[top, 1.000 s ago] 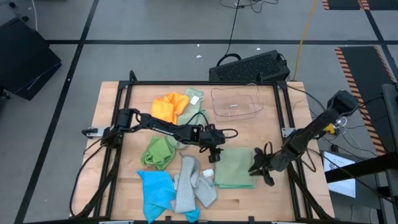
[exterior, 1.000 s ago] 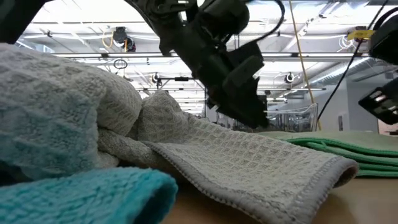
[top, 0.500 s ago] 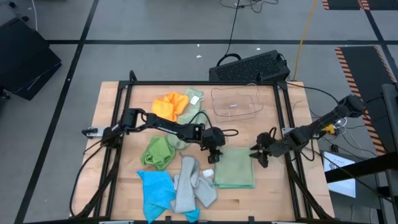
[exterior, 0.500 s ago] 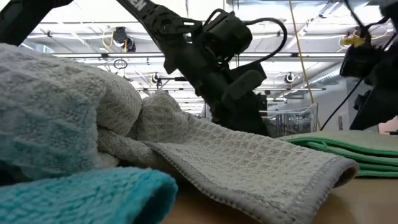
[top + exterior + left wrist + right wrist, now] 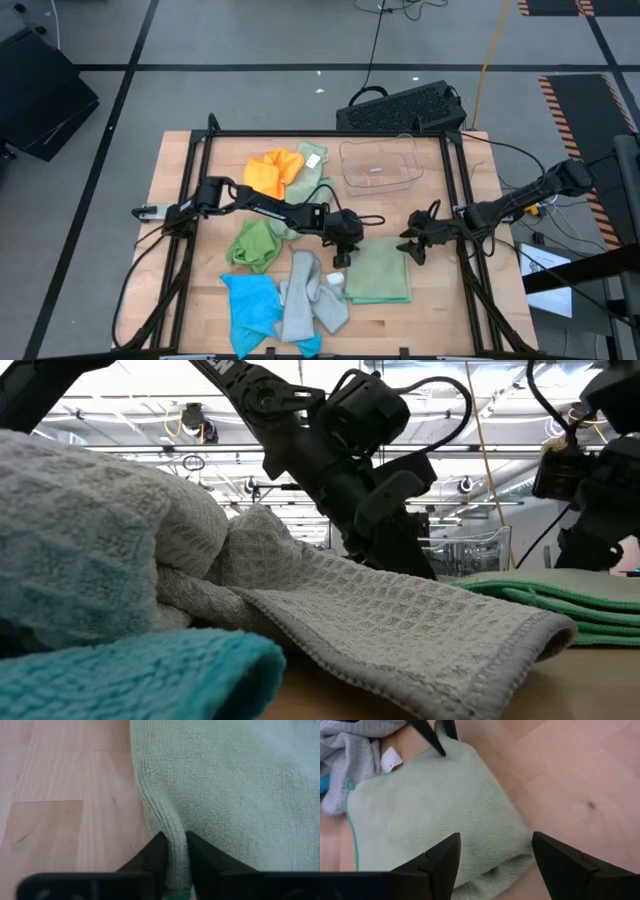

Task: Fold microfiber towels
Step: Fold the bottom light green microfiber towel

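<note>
Pinching the pale green towel's (image 5: 378, 270) edge, the left gripper (image 5: 343, 252) contrasts with the right gripper (image 5: 412, 247), jaws spread above it.

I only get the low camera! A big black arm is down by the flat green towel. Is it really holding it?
Observer: Yes. The left wrist view shows the left end effector shut on a raised edge of the pale green towel.
Operator: What's the other arm doing?
Observer: The right end effector is open near another corner of that towel and holds nothing.
Operator: Are there towels I can't see?
Observer: Yes. From above, an orange towel and a bright green towel lie farther back on the table.
</note>
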